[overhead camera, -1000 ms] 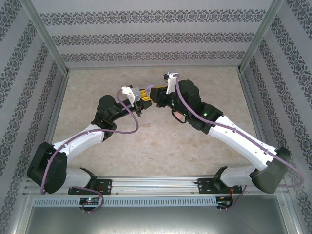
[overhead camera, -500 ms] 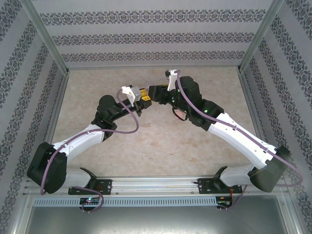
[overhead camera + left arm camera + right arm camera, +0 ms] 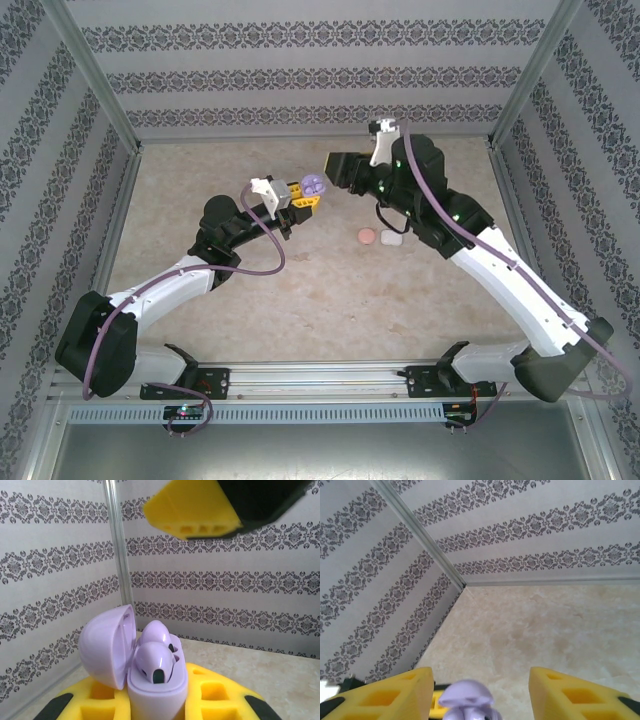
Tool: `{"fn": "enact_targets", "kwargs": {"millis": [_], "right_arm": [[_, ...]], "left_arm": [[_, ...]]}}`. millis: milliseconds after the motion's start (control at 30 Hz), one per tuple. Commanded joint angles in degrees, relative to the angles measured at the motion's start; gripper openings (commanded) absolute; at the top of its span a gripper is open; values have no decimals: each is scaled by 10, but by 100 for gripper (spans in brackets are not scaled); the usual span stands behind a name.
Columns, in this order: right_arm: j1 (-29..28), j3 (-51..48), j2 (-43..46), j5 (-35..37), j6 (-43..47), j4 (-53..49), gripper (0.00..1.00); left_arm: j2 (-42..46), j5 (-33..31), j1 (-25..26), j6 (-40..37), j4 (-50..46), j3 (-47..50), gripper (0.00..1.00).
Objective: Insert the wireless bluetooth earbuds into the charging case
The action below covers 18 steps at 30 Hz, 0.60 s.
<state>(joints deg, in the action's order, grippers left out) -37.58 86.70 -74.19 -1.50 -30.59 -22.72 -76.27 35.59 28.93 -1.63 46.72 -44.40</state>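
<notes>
Earbuds [image 3: 156, 660], the purple pair, sit side by side in the open purple case [image 3: 159, 697]. The left gripper [image 3: 308, 193] pinches that case low down, holding it off the table [image 3: 250, 300]. The right gripper [image 3: 481, 681] hangs just beside it, jaws spread. A pink case [image 3: 367, 236] and a white case [image 3: 389, 239] lie close together on the table by the right arm.
</notes>
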Motion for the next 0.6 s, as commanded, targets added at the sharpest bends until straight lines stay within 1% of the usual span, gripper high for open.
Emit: {"fn": "enact_targets", "kwargs": {"millis": [0,133,233,367,433,567], "right_arm": [[13,51,-45,-53,18,-74,44],[19,119,-108,-85,39,-144,24],[23,160,-152,-109,52,-183,14],[25,193,-201,-140,63,-218,9],[25,194,-213,-155,67,-228,7],[22,155,-197,-177,69,-232,4]], "left_arm": [[7,19,8,-33,-28,-3,0],[13,28,8,-65,-66,-1,0],[13,31,8,-80,-83,-2,0],[9,35,8,-84,-81,-3,0],[3,33,8,-82,-76,-6,0],[-5,23,8,-80,-70,-12,0]]}}
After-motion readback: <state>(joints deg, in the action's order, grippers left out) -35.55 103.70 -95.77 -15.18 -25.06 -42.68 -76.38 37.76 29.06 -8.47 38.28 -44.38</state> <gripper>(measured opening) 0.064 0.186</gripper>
